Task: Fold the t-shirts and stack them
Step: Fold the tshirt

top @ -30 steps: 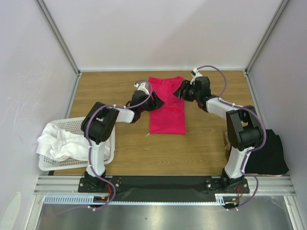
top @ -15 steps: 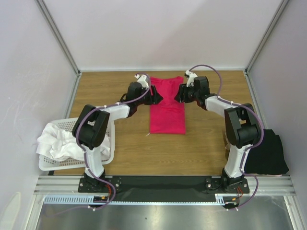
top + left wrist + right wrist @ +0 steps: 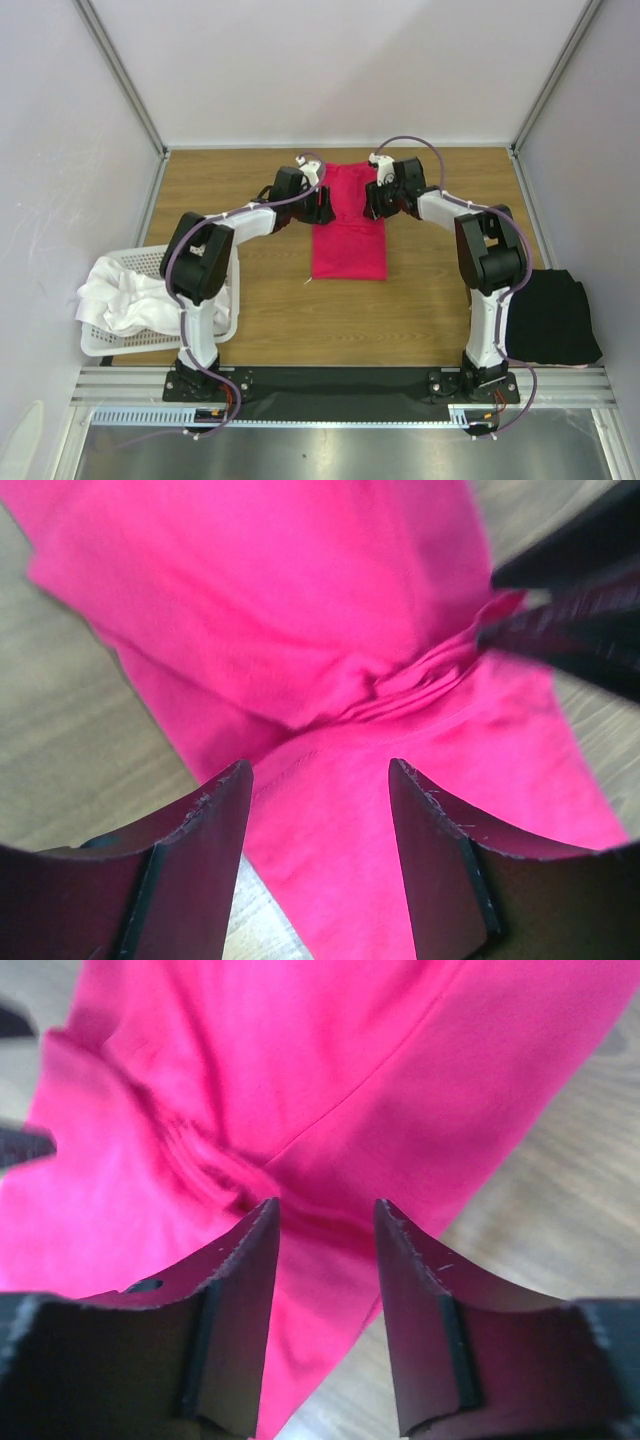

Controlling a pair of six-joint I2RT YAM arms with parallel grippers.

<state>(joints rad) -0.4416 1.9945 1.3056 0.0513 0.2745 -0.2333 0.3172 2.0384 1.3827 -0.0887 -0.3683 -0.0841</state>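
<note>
A crimson-pink t-shirt (image 3: 348,235) lies as a long folded strip in the middle of the table. My left gripper (image 3: 322,206) is open at its upper left edge, and my right gripper (image 3: 373,203) is open at its upper right edge. In the left wrist view the left gripper (image 3: 318,765) straddles pink fabric (image 3: 300,610) just over the shirt's edge. In the right wrist view the right gripper (image 3: 326,1202) has a narrower gap, also over pink cloth (image 3: 330,1050). A bunched ridge (image 3: 425,675) of fabric runs between the two grippers.
A black t-shirt (image 3: 550,315) lies folded at the right edge of the table by the right arm's base. White t-shirts (image 3: 125,295) are heaped in a white perforated basket (image 3: 229,300) at the left. Bare wood (image 3: 350,320) lies in front of the pink shirt.
Both grippers are still at the upper part of the pink shirt from either side. The right jaws have narrowed. The fabric between them has bunched up.
</note>
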